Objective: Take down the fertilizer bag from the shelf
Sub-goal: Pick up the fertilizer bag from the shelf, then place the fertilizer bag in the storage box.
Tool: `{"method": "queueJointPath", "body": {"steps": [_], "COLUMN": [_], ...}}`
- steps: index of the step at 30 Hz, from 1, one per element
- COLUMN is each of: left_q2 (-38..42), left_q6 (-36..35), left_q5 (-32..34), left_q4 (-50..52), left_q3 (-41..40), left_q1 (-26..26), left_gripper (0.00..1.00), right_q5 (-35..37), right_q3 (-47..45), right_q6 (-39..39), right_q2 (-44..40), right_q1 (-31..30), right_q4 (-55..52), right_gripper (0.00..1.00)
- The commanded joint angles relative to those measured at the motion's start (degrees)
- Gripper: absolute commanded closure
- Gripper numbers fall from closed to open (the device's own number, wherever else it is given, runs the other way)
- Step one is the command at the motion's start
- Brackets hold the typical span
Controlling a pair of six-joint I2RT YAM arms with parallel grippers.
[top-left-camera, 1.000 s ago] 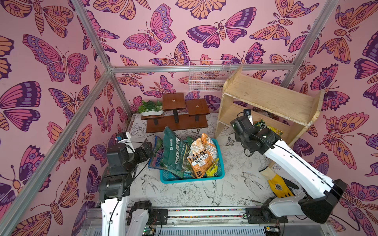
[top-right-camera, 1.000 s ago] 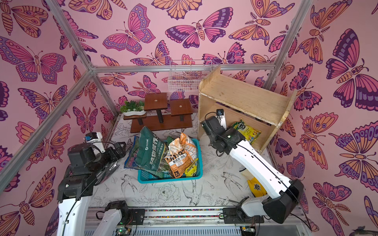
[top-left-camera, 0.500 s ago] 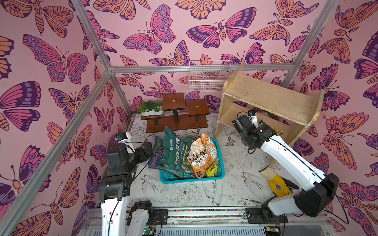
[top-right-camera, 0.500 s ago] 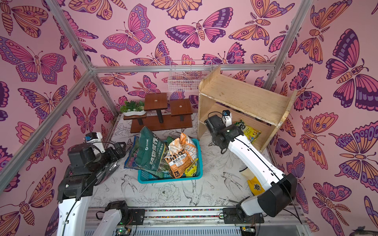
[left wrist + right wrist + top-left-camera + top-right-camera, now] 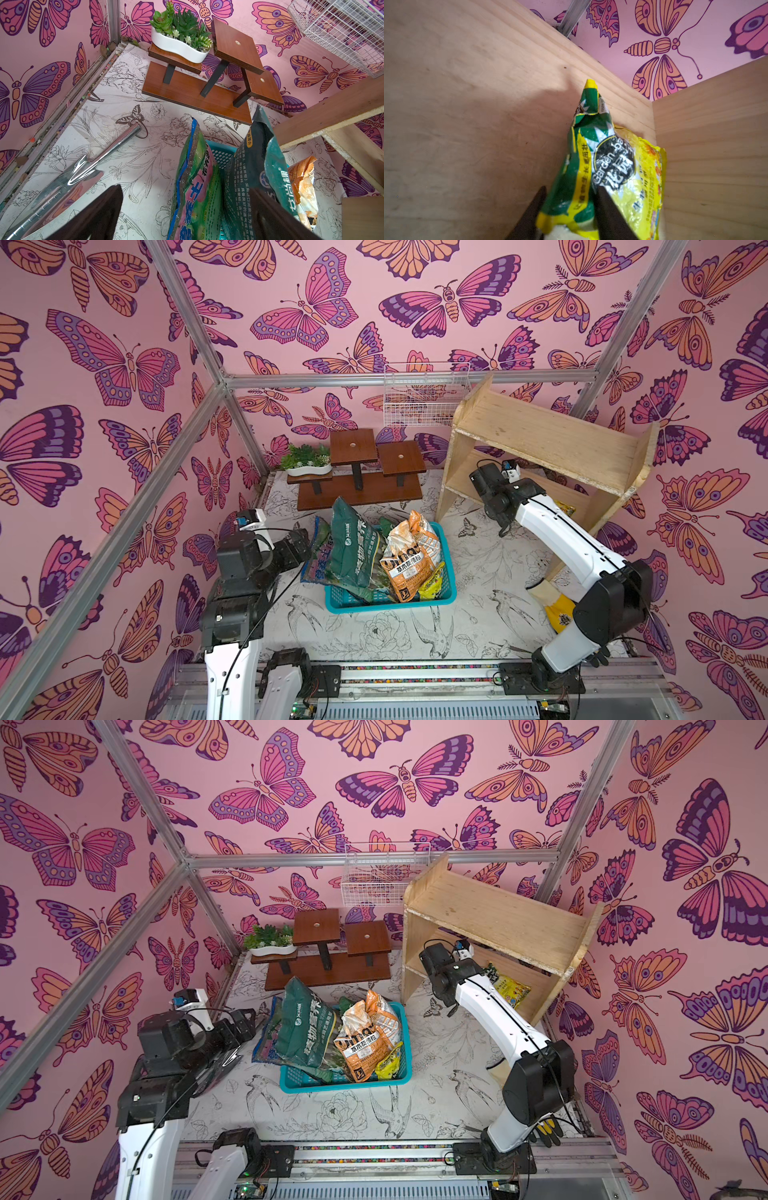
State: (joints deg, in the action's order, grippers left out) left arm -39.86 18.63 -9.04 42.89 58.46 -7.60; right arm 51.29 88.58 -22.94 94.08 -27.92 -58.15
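my right fingers (image 5: 610,216) are pinched shut on a crumpled green fold of the fertilizer bag (image 5: 618,166), lying on the lower tier of the shelf (image 5: 467,104) beside its side panel (image 5: 708,166). thin grip on slick foil: pull hard and it may slip free or tear

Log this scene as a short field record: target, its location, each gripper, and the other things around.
target: fertilizer bag, yellow and green
location: lower tier of the shelf, not yet taken down
right gripper: reached into the shelf, shut on the bag's green edge
left gripper: open, empty, beside the teal basket
teal basket contents: several other bags, standing or leaning
background: brown stepped stand bearing a white planter; wire basket on the back wall
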Motion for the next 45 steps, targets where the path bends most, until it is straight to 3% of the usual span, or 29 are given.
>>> {"method": "queueJointPath", "body": {"steps": [1,7,12,17,23,34,45], "left_q2": [0.1,0.1,0.2,0.2,0.1,0.0,0.0], "left_q6": [-0.3,-0.4,-0.3,-0.4,-0.4,-0.4,-0.4], "left_q5": [-0.5,-0.5,-0.6,-0.5,-0.4,-0.3,-0.3], "left_q4": [-0.9,-0.9,-0.9,-0.9,-0.9,-0.8,-0.9], "left_q3": [-0.3,-0.4,-0.4,-0.4,-0.4,-0.4,-0.4], "left_q1": [-0.4,-0.4,-0.4,-0.4,-0.4,-0.4,-0.4], "left_gripper": [0.00,0.00,0.00,0.00,0.00,0.00,0.00], "right_q5": [-0.9,-6.1,-9.3,-11.7,-11.6,-4.4,-0.2], "right_q3": [2.6,1.0,-4.3,-10.3,-17.2,-18.8,-22.2], "right_q6": [-0.5,-1.7,-2.0,-4.0,-7.4,-14.8,-22.0], "right_q2": [0.8,-3.8,-14.3,-25.2,-34.9,-32.7,-28.9], "right_q1": [0.1,-0.6,-3.6,-9.0,-20.1,-40.4,-45.9], "right_q4": [-1.5,-1.9,0.8,4.5,10.5,15.7,17.8], "right_gripper": [1.00,1.00,1.00,1.00,1.00,1.00,1.00]}}
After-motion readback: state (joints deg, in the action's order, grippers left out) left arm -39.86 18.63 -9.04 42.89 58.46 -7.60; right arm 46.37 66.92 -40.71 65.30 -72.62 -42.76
